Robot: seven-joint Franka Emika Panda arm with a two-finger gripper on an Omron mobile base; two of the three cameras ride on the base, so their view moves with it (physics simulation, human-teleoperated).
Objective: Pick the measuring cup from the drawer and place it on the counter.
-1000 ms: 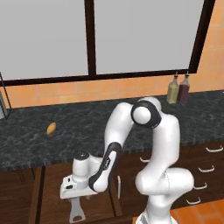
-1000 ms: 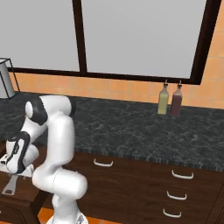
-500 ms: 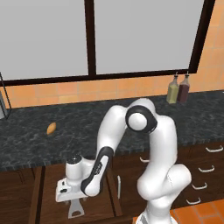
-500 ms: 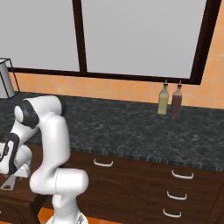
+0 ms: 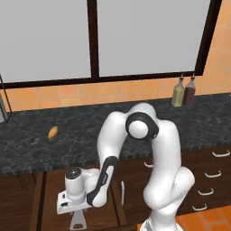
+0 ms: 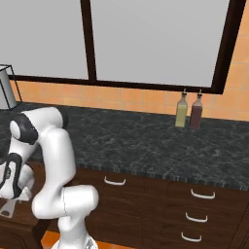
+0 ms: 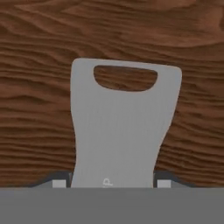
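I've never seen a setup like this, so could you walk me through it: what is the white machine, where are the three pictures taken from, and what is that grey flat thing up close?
The white machine is a robot arm on a rolling base in a simulated kitchen. Two pictures come from cameras on its base, behind it to the left and right. The third comes from a camera on its hand.

The arm bends down from the black counter into the open drawer. Its gripper sits over the measuring cup; the grey flat thing is that cup's handle, hole at its end, between the two finger tips. Whether they pinch it, I cannot tell.

On the counter lie a small orange lump and two bottles.
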